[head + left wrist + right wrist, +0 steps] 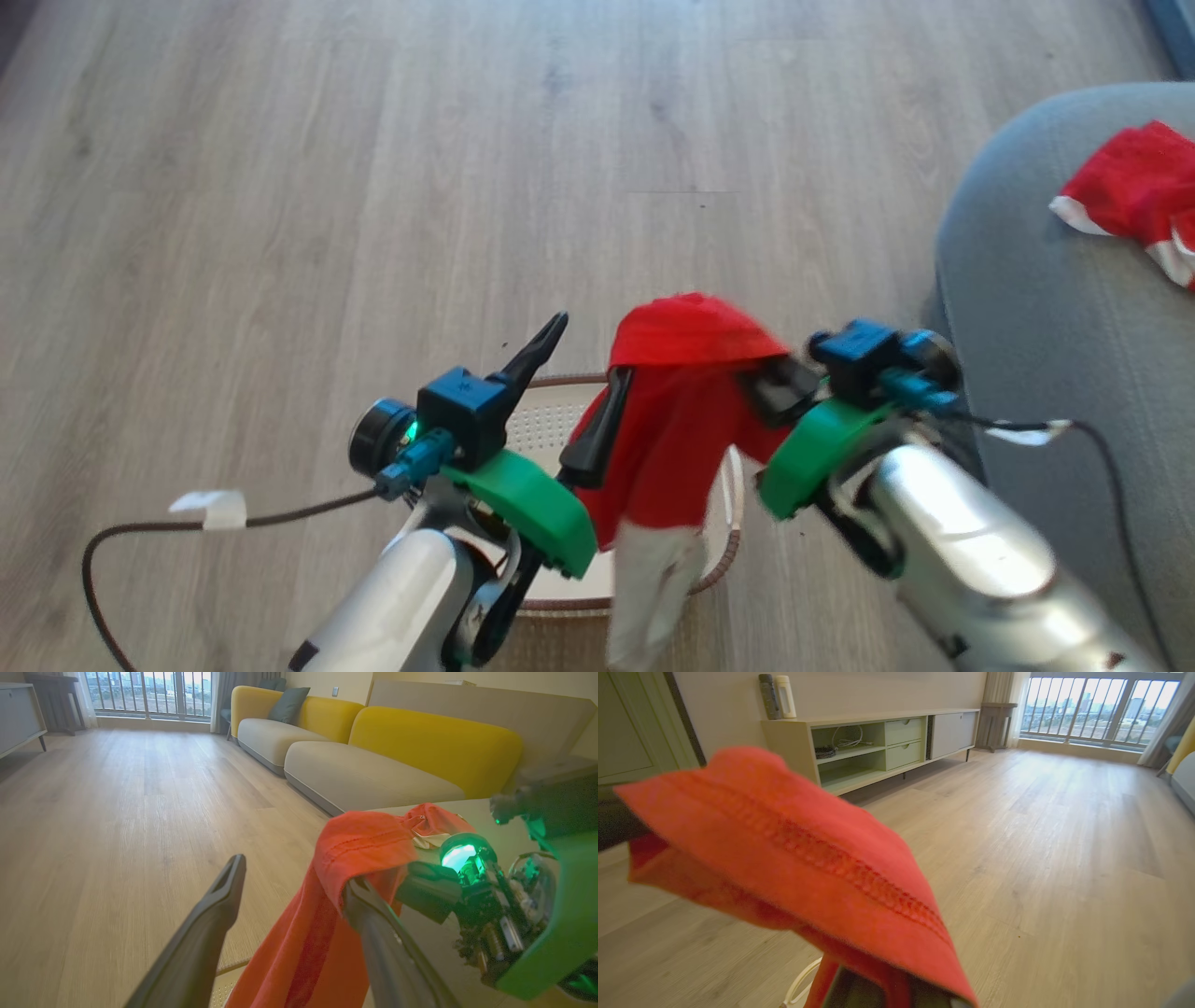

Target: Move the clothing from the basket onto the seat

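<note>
A red piece of clothing (677, 411) with a white lower part (653, 579) hangs above the cream basket (551, 425). My right gripper (770, 383) is shut on its upper right edge, and in the right wrist view the red cloth (798, 858) covers the fingers. My left gripper (574, 392) stands open just left of it. The red cloth (355, 849) drapes against the right one of the left gripper's (294, 891) spread fingers. The grey seat (1036, 299) lies at the right with another red and white garment (1134, 182) on it.
Wood floor (373, 187) spreads ahead and to the left. Cables with white tape tags (210, 509) trail from both wrists. A yellow and grey sofa (373, 756) shows in the left wrist view, and a low cabinet (887, 742) stands along the wall in the right wrist view.
</note>
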Tool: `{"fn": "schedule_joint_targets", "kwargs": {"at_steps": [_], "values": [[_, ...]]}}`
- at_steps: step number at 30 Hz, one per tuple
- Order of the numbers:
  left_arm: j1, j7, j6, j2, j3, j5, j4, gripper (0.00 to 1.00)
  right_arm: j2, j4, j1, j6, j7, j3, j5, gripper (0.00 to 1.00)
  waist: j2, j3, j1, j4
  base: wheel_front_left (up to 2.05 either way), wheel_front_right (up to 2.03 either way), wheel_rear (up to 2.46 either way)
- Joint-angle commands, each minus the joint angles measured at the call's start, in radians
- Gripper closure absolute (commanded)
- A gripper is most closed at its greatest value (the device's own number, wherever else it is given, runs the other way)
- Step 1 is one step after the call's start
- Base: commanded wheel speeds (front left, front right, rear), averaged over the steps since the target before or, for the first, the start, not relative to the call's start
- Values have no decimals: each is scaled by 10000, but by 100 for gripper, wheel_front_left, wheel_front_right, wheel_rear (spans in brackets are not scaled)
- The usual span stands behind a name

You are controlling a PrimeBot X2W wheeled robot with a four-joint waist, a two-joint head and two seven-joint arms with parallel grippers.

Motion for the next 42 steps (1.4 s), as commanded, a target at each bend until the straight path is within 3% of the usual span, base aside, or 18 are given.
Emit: {"fn": "schedule_joint_targets", "kwargs": {"at_steps": [1,6,8,15,20,26,32,37,42], "values": [[-256,-123,-53,98,353,-53,-211,0,-19,-404,-174,-2,-93,-89,-33,100,0,-7,0,-123,0,0,0],[-213,-582,-261,-21,158,-48,375,0,-627,-973,-10,-2,-93,-770,-226,100,0,82,0,-879,0,0,0],[-290,-809,-423,-166,-72,-9,566,0,-932,-1323,16,-2,-93,-1113,-334,100,0,266,0,-1494,0,0,0],[-636,-1127,-732,-478,-583,43,1012,0,-1420,-1859,-12,-2,-93,-1506,-371,100,0,752,0,-3011,0,0,0],[-913,-1258,-858,-601,-815,24,1326,0,-1748,-2109,74,-2,-93,-1994,-358,100,0,998,0,-3646,0,0,0],[-1157,-1324,-895,-653,-947,16,1522,0,-1884,-2365,163,-2,-93,-2453,-407,100,0,1407,0,-3876,0,0,0],[-1618,-1244,-923,-634,-957,97,1570,0,-1730,-2506,-288,-2,-93,-2848,-104,100,0,2383,0,-3620,0,0,0],[-2066,-1202,-946,-547,-883,204,1578,0,-1794,-2437,-1267,-2,-87,-3235,259,100,0,3173,0,-3345,0,0,0],[-2667,-1136,-961,-285,-705,368,1469,0,-2251,-1999,-3489,-2,342,-4158,806,100,0,4230,0,-3108,0,0,0]]}}
